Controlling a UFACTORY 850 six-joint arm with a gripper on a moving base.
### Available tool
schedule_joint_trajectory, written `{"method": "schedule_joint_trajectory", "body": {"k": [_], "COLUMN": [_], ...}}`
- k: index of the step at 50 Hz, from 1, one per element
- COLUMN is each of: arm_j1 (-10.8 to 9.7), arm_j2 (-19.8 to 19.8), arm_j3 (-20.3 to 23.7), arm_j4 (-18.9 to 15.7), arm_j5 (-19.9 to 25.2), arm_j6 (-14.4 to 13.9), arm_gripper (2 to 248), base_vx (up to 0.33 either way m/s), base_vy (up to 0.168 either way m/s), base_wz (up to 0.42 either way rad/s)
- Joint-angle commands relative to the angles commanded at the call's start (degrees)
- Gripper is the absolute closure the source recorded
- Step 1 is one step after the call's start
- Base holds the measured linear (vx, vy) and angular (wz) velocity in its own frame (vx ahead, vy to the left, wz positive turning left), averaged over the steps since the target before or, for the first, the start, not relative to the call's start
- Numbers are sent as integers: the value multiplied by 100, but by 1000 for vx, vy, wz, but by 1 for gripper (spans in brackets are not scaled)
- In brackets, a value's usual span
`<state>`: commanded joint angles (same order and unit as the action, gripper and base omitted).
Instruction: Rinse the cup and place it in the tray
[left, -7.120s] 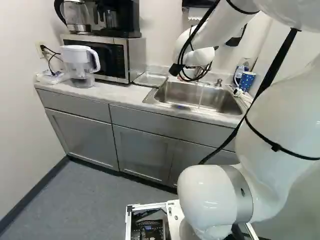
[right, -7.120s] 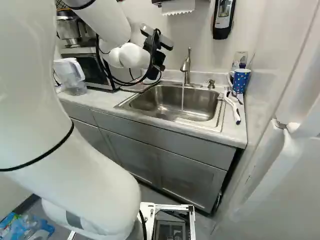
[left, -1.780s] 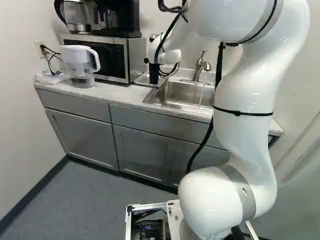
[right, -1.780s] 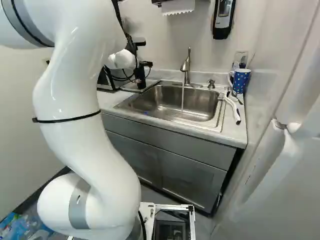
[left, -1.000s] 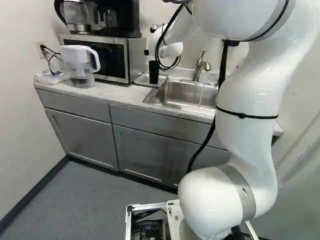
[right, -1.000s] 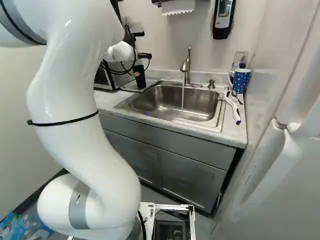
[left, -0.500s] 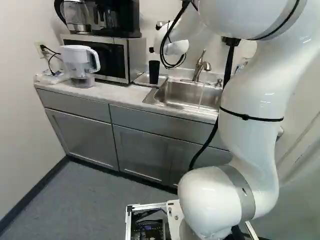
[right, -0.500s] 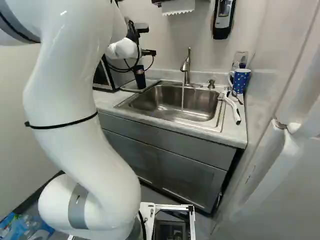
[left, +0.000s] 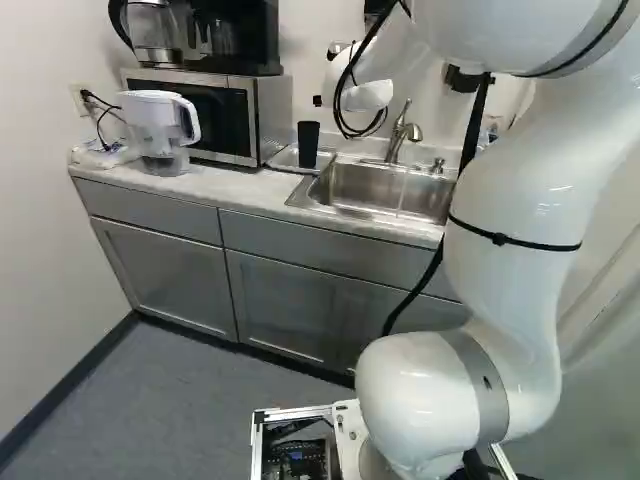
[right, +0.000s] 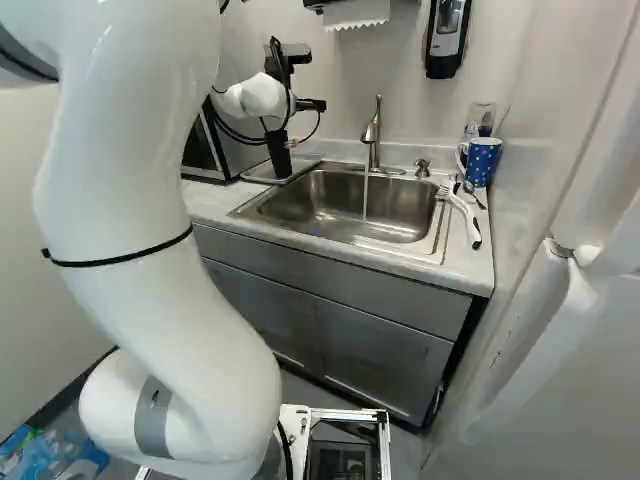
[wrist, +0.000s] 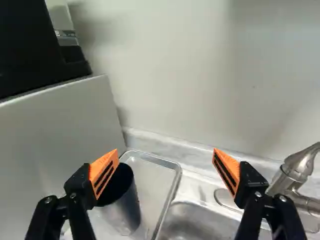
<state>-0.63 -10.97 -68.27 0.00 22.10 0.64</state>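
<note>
Pale walls, and a light counter (left: 225, 185) over grey cabinets (left: 285, 300). Black cup (left: 308, 145) stood upright in the metal tray (wrist: 155, 175), mouth up, nobody's grip on it. Tray lay between the microwave (left: 245, 115) and the sink (right: 345, 205). Gripper (right: 308, 104) was open, holding nothing; wrist view had its fingers wide apart, the cup lower down near one orange pad (wrist: 104, 172). Faucet (right: 371, 135) was running, a thin stream of water (right: 365, 195) dropping into the sink. Arm (left: 510, 310) rose at the right of the left base view, its wrist near the cup and tray. Farther out, a lidded clear pitcher (left: 160, 135) on the counter on one side of the microwave; coffee maker (left: 240, 40) and kettle (left: 152, 30) on top. Past the sink's other side, a blue patterned mug (right: 482, 162) and a white-handled utensil (right: 466, 218). Soap dispenser (right: 446, 38) hung on the wall above.
</note>
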Motion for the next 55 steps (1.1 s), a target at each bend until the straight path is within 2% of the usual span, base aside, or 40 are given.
{"method": "schedule_joint_trajectory", "body": {"k": [48, 55], "arm_j1": [-751, -790], "arm_j2": [463, 452], "arm_j3": [500, 488], "arm_j4": [0, 0], "arm_j5": [0, 0], "arm_j6": [0, 0], "arm_gripper": [3, 3], "base_vx": [0, 0], "base_vy": [0, 0], "base_wz": [0, 0]}}
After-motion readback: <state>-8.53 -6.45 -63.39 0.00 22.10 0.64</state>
